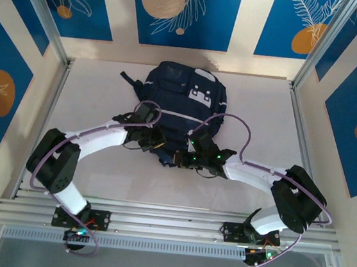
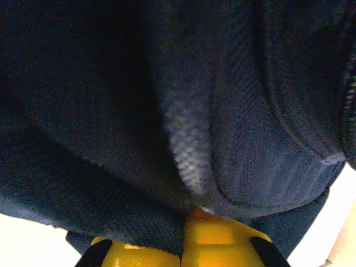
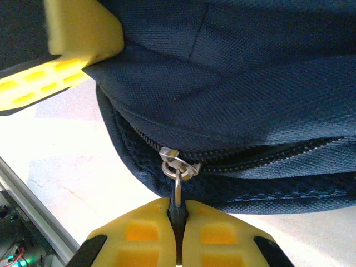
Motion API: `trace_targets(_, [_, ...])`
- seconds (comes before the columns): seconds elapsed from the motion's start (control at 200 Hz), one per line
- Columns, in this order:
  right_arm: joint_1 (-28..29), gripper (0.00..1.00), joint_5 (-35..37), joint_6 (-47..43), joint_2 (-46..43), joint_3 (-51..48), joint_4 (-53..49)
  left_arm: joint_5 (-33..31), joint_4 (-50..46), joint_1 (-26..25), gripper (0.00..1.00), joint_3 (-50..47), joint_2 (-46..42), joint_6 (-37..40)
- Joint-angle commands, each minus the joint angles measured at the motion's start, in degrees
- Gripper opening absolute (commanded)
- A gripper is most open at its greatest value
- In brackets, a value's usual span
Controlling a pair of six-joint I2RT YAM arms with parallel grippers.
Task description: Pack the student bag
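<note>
The bag (image 1: 181, 101) lies in the middle of the table (image 1: 98, 105). The right gripper (image 3: 177, 210) is clamped fully on the thin zip pull (image 3: 176, 186), with the slider (image 3: 179, 166) just ahead of its jaws, and the left gripper (image 2: 186, 218) is closed on a fold of bag cloth bulging ahead of its jaws. A tug off the zip's line could slide the pull out from the pads or jam the slider in the slack cloth beside it. If the left pinch slips, the whole bag would likely drag along instead.

White table (image 1: 92, 98), blue floral wall panels (image 1: 204, 20)
</note>
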Motion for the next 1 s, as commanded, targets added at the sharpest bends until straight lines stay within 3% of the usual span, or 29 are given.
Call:
trace_targets(0.0, [-0.96,0.0,1.86,-1.52,-1.18,-0.36,-0.79,-3.37,-2.26,0.55,0.0,2.36,-1.75,2.95])
trace_targets(0.345, [-5.68,0.0,5.3,-3.43,-5.76,-3.66,-3.63,-2.52,-4.33,3.44,0.0,1.74,-5.63,3.76])
trace_targets(0.995, [-17.86,0.0,2.35,-5.29,-5.76,-5.15,-3.57,1.51,-7.0,6.39,0.0,0.59,-11.04,7.84])
